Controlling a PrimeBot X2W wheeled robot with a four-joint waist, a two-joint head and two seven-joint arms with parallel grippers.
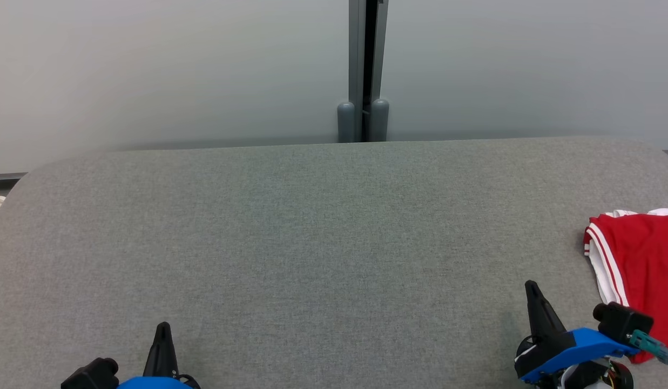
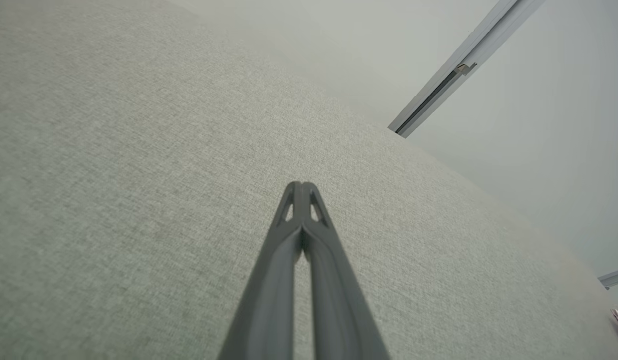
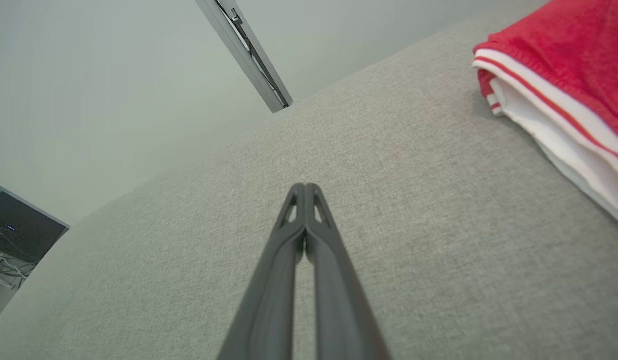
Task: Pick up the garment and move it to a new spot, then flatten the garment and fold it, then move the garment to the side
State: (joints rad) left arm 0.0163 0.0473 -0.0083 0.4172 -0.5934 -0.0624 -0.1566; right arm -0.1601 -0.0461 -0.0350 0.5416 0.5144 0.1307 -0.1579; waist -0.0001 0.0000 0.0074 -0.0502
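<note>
1. Grey woven fabric covers the table. Its far corners are rounded, and pale wall panels stand behind it.
2. The garment is red with white stripe trim and a white inner layer. It lies folded at the right edge of the table, partly cut off by the head view.
3. The right gripper has its fingers pressed together with nothing between them. It sits over bare fabric at the near right, just left of the garment, with its tips apart from it.
4. Its blue wrist housing overlaps the garment's near corner in the head view; cannot tell if they touch.
5. The left gripper is closed too, tips meeting, gripping nothing. It is at the near left, well apart from the garment.
6. A grey post splits the wall panels at far centre, with two rounded caps at its base.
</note>
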